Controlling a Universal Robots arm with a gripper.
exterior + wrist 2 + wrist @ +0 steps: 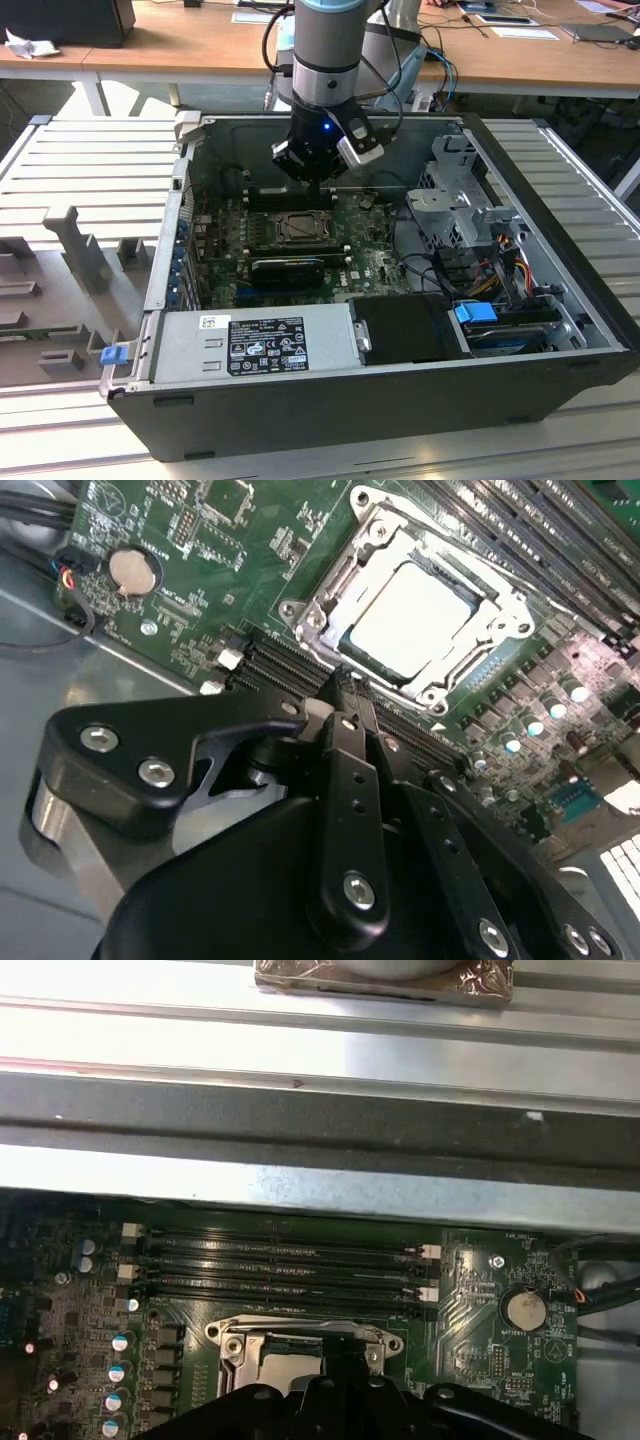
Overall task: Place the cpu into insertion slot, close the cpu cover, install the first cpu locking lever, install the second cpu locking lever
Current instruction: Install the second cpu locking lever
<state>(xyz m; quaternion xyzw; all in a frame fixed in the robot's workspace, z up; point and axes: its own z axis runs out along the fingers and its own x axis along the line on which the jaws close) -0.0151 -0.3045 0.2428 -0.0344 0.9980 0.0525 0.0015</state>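
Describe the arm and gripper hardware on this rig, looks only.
The arm is a grey cylindrical tube with a pale blue joint cap at its top and black cables looped alongside. Its wrist block is black, with a small blue light and a silver-grey box mounted on one side. In the second wrist view the gripper is matte black, with linked bar fingers pinned by silver screws.

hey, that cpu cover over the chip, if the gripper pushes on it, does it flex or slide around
The cpu cover looks like thin stamped metal, so probably stiff but springy. It lies over the cpu in the socket, so it likely pivots rather than slides. The gripper is beside its edge.
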